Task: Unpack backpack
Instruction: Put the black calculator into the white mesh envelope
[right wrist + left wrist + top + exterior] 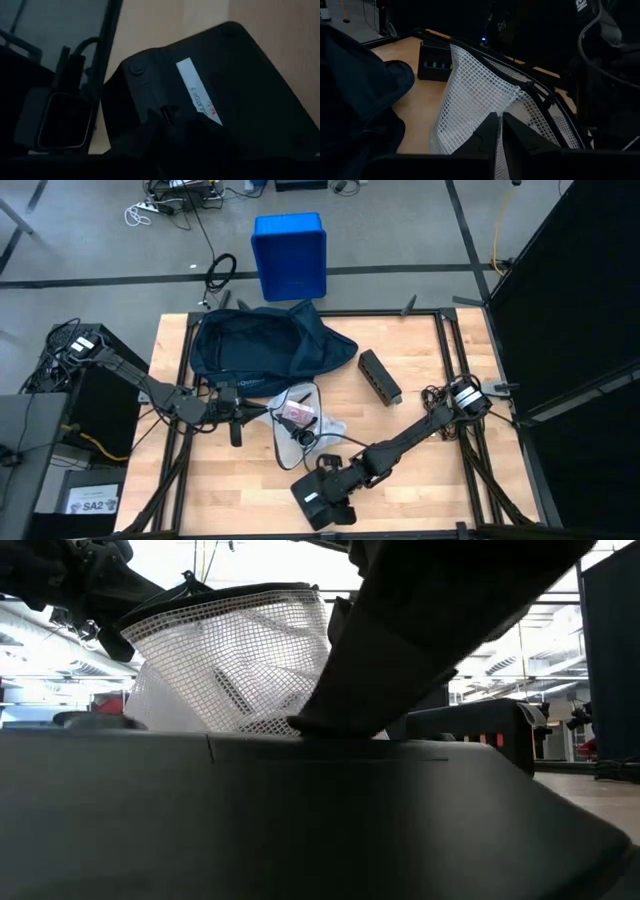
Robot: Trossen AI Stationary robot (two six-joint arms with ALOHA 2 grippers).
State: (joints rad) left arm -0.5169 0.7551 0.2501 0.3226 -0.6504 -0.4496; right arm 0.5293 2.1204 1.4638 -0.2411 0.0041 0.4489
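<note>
My left gripper is closed with its arm reaching inward, while my right gripper angles low.

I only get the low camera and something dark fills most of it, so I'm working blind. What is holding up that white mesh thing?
Observer: The left gripper is shut on the edge of the mesh pouch.
Operator: Where's the backpack?
Observer: The backpack lies on the table just beyond the pouch, not touching it.
Operator: And the right arm?
Observer: The right gripper is down at the table's near edge, on a flat black device with a white label.
</note>
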